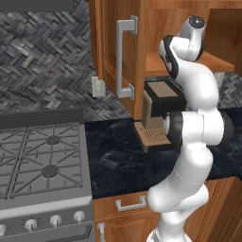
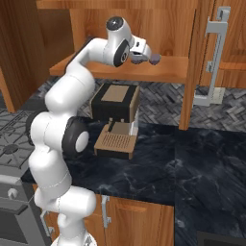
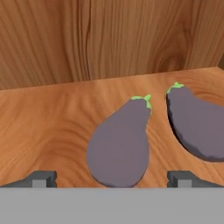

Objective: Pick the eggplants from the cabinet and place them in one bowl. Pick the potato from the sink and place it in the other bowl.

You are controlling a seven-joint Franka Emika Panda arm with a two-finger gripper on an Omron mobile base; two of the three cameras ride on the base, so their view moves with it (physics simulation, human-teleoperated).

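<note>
Two dark purplish-grey eggplants with green stems lie on the wooden shelf (image 3: 52, 122) of the cabinet (image 2: 168, 67). One eggplant (image 3: 120, 144) lies straight ahead between my fingertips (image 3: 41, 179), and the other eggplant (image 3: 194, 124) is just to its right. My gripper (image 3: 113, 180) is open, wide enough to span the nearer eggplant, and holds nothing. From the right base view the gripper (image 2: 144, 56) reaches in over the shelf, with an eggplant (image 2: 155, 58) just beyond it. The cabinet door (image 1: 111, 47) stands open, its silver bar handle (image 1: 124, 56) facing out.
A dark coffee machine (image 2: 115, 120) stands on the black marble counter (image 2: 192, 163) right under the shelf and below my arm. A grey gas stove (image 1: 42, 160) sits to the left. The open door (image 2: 214, 57) hangs to the right of the shelf.
</note>
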